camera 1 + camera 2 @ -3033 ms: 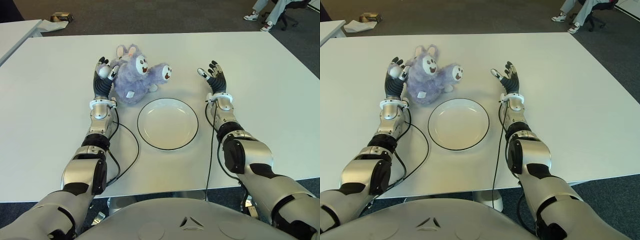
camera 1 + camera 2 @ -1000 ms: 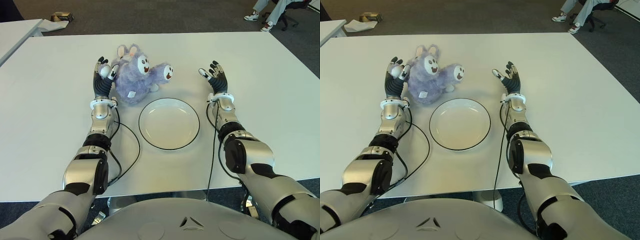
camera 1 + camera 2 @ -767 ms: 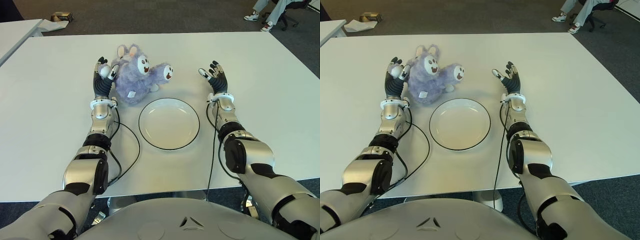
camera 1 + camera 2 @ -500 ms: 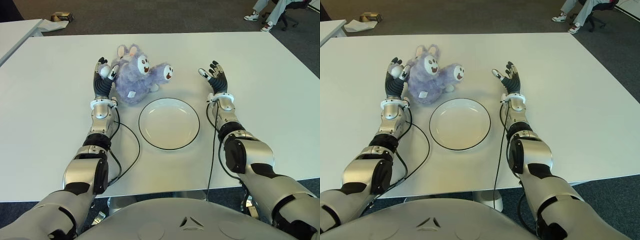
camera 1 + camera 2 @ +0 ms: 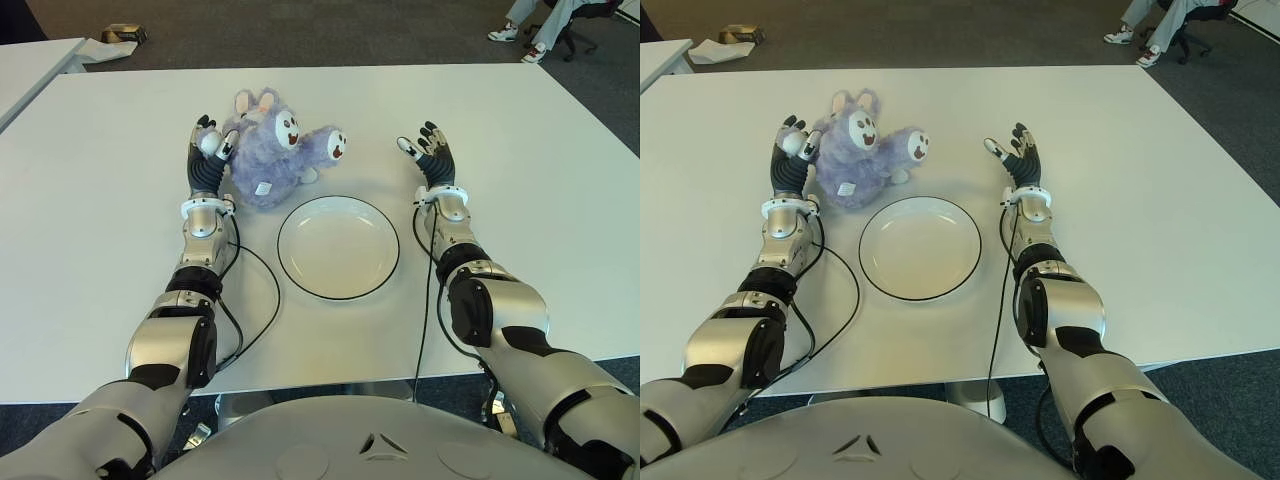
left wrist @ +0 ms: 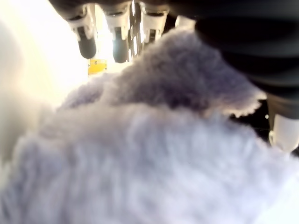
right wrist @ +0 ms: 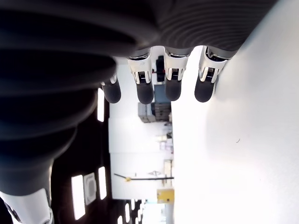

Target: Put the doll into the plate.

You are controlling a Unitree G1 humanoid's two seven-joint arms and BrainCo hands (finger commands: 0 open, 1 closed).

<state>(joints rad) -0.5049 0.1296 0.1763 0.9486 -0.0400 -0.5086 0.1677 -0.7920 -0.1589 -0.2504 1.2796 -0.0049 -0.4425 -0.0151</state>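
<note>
A fluffy purple doll with white face and paws lies on the white table, just behind and left of the white black-rimmed plate. My left hand stands upright against the doll's left side with fingers spread; its wrist view is filled with purple fur and straight fingertips above it. My right hand is raised right of the plate, fingers spread and holding nothing. The plate has nothing in it.
A second white table stands at the far left, with a small box on the floor behind it. A seated person's legs and shoes show at the back right. Black cables run along both forearms.
</note>
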